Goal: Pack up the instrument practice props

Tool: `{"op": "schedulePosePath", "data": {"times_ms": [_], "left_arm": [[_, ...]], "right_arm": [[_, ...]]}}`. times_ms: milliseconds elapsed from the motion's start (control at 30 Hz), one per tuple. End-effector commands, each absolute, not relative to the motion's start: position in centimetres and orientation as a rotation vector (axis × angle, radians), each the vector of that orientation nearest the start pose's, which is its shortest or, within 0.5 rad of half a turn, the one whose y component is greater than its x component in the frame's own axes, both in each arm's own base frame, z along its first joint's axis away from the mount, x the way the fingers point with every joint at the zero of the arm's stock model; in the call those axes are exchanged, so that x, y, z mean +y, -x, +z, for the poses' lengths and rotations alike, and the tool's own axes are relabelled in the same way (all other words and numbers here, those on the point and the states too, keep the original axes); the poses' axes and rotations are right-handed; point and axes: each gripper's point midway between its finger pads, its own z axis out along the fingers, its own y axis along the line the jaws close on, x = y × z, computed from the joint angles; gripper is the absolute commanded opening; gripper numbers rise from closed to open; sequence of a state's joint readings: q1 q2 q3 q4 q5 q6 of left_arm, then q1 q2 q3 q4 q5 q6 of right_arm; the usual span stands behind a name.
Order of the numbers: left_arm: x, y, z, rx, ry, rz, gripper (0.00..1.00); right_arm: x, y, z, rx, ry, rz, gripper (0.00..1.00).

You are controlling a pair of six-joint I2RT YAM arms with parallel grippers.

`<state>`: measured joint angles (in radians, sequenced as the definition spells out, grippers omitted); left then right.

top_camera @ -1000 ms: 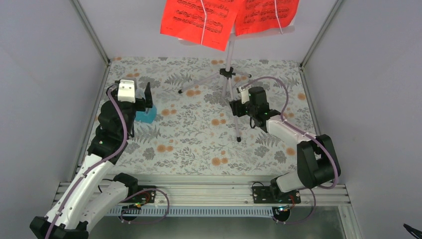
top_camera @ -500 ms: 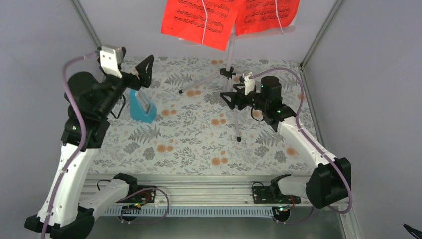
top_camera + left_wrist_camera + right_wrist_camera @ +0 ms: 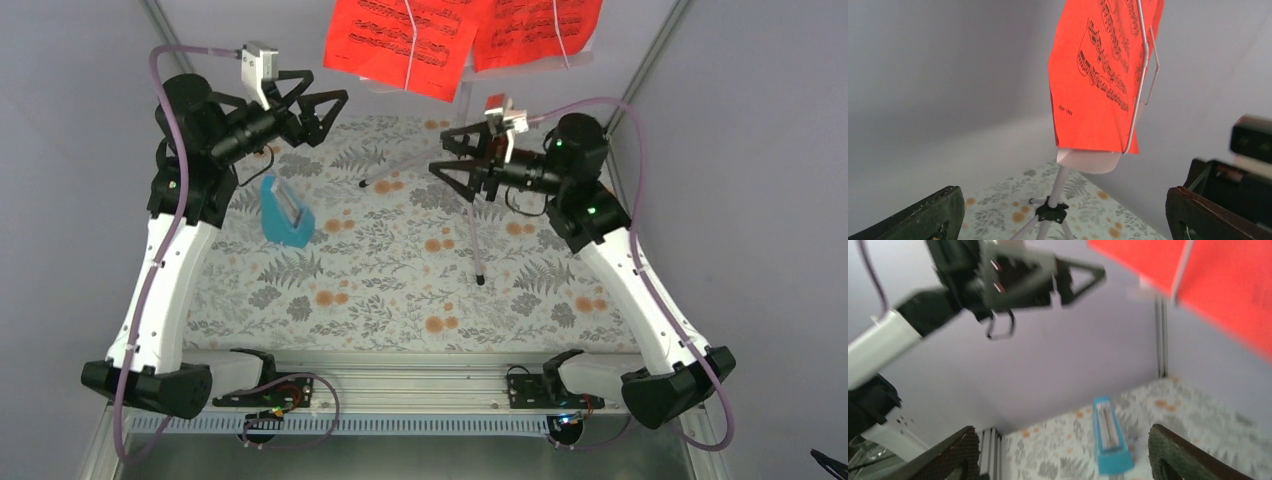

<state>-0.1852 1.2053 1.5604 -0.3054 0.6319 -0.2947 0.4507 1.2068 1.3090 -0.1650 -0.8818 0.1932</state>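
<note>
Top external view shows both arms raised above the floral surface (image 3: 400, 290). At the back left, the left gripper (image 3: 320, 95) is high up, wide open and empty, pointing toward the red sheet-music pages (image 3: 400, 40). Thin white wires hold these pages on the lilac music stand (image 3: 478, 250), whose tripod legs rest at the back middle of the surface. Facing left, the right gripper (image 3: 440, 150) is also spread open and holds nothing, near the stand's pole. Below the left gripper and apart from it, the small blue metronome (image 3: 283, 212) sits on the surface at the back left.
</note>
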Motion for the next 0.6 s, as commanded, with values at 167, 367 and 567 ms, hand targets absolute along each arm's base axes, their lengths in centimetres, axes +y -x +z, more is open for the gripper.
{"op": "schedulePosePath", "data": {"times_ms": [167, 367, 567], "left_arm": [[-18.1, -31.9, 55.3, 1.409, -0.555, -1.026, 1.00], [-18.0, -32.8, 55.4, 1.405, -0.567, -1.003, 0.81], [-18.3, -33.8, 55.6, 1.404, -0.566, -1.025, 0.70]], "right_arm": [[28.3, -27.6, 53.7, 1.322, 0.804, 1.317, 0.69], [29.7, -30.8, 56.2, 1.324, 0.765, 1.353, 0.66], [30.3, -33.1, 57.7, 1.300, 0.716, 1.342, 0.62]]}}
